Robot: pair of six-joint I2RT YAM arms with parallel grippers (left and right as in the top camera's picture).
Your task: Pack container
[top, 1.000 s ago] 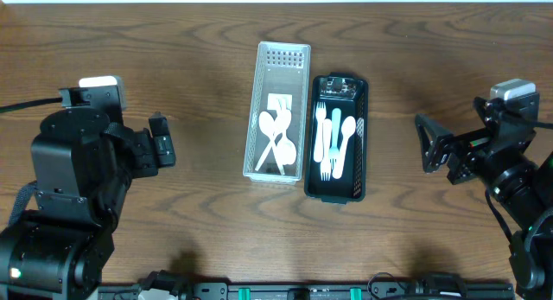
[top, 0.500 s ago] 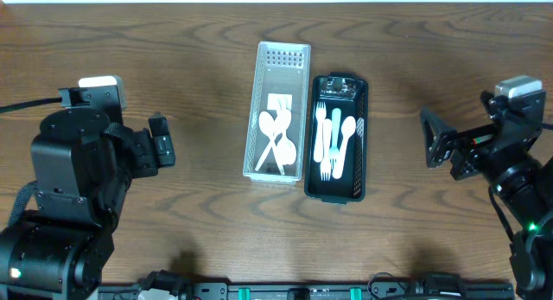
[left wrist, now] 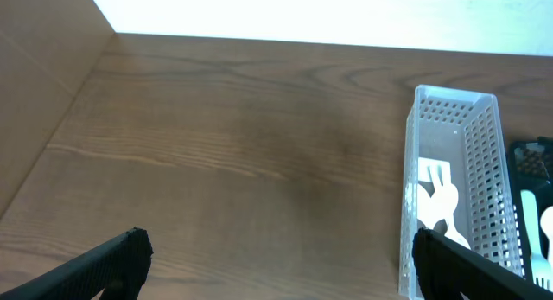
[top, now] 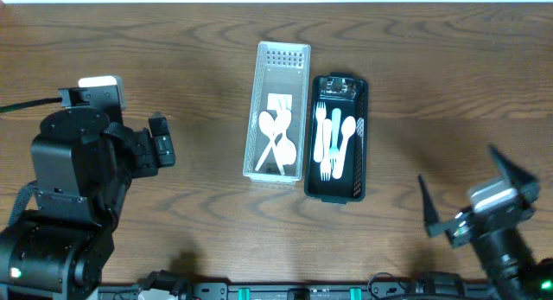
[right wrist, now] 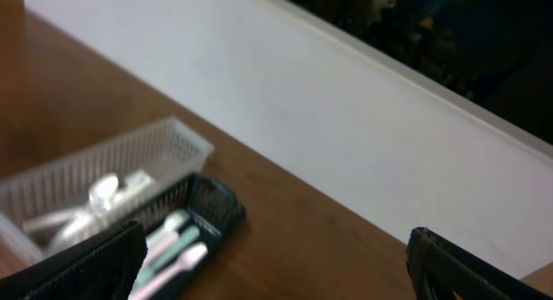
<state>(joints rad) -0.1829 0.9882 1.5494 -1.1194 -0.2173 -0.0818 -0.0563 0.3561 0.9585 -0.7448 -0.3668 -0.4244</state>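
A white slotted basket (top: 281, 75) at the table's centre holds white plastic spoons (top: 278, 140). Beside it on the right, a black basket (top: 339, 189) holds white and teal forks and spoons (top: 334, 143). Both baskets show in the right wrist view, white (right wrist: 104, 175) and black (right wrist: 212, 205); the white one shows at the right of the left wrist view (left wrist: 454, 175). My left gripper (top: 162, 141) is open and empty, left of the baskets. My right gripper (top: 467, 196) is open and empty at the front right, well away from them.
The wooden table (top: 432, 58) ends at a white wall along its far edge (right wrist: 346, 136). The left arm's bulky base (top: 69, 188) fills the left side.
My right arm has swung from the right middle of the table toward the front right corner and tilted upward. The left arm and both baskets have not moved.
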